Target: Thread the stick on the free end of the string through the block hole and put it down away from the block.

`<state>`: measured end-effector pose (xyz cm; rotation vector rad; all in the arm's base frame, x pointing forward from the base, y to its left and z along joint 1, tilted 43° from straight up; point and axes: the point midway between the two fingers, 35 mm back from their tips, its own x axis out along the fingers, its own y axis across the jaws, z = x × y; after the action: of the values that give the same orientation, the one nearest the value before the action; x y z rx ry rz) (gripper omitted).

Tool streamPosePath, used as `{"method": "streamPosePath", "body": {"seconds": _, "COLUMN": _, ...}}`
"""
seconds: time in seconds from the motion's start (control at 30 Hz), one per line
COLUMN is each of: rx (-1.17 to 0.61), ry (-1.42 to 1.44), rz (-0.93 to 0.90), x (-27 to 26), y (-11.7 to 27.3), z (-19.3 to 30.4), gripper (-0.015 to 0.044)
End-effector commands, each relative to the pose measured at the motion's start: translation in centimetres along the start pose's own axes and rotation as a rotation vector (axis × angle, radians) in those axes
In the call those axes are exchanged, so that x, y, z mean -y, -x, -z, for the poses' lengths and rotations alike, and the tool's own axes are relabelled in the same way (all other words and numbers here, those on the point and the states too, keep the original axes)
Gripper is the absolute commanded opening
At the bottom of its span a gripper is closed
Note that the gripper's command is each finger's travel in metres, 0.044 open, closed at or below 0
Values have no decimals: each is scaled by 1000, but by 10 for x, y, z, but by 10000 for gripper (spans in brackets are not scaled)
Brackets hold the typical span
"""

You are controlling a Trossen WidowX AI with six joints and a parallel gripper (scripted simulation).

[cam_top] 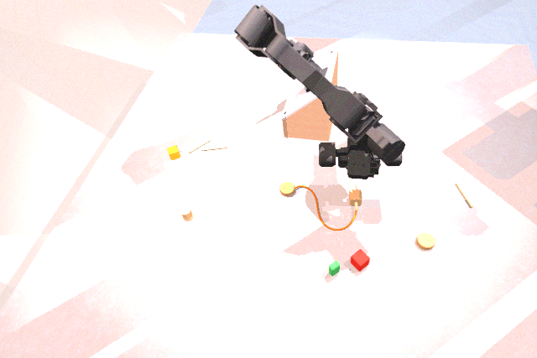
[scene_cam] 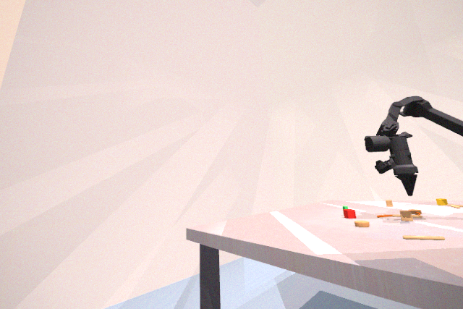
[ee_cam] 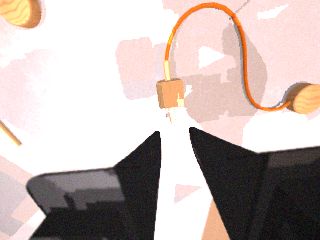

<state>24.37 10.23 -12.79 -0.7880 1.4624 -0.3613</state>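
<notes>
The wooden block [cam_top: 355, 197] [scene_cam: 406, 216] [ee_cam: 170, 94] stands on the table. The thin stick [cam_top: 356, 206] [ee_cam: 167, 71] sits in its hole: the string end sticks out on one side, and a short pale tip shows on the opposite side in the wrist view. The orange string [cam_top: 337, 229] [scene_cam: 384, 216] [ee_cam: 244, 60] curves from the stick to the round button [cam_top: 287, 188] [ee_cam: 307, 98] and lies outside the block. My gripper [scene_cam: 410, 194] [ee_cam: 174, 133] is partly open and empty, above the table near the pale tip's side. In the top view its fingertips are hidden.
A red cube [cam_top: 360, 260] [scene_cam: 349, 213], a green block [cam_top: 334, 267] and a loose disc [cam_top: 425, 241] [scene_cam: 362, 223] lie beyond the string. A loose stick [cam_top: 463, 194] [scene_cam: 423, 237] lies right. A yellow cube [cam_top: 173, 153], two sticks and a small cylinder [cam_top: 187, 215] lie left.
</notes>
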Motion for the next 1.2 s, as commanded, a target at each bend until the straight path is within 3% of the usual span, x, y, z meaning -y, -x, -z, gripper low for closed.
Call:
{"method": "streamPosePath", "body": {"seconds": 0.0, "rx": -7, "ry": 7, "rz": 6, "x": 1, "y": -9, "z": 2, "gripper": 121}}
{"method": "streamPosePath", "body": {"seconds": 1.17, "rx": -7, "ry": 7, "rz": 10, "x": 3, "y": -67, "z": 4, "gripper": 121}}
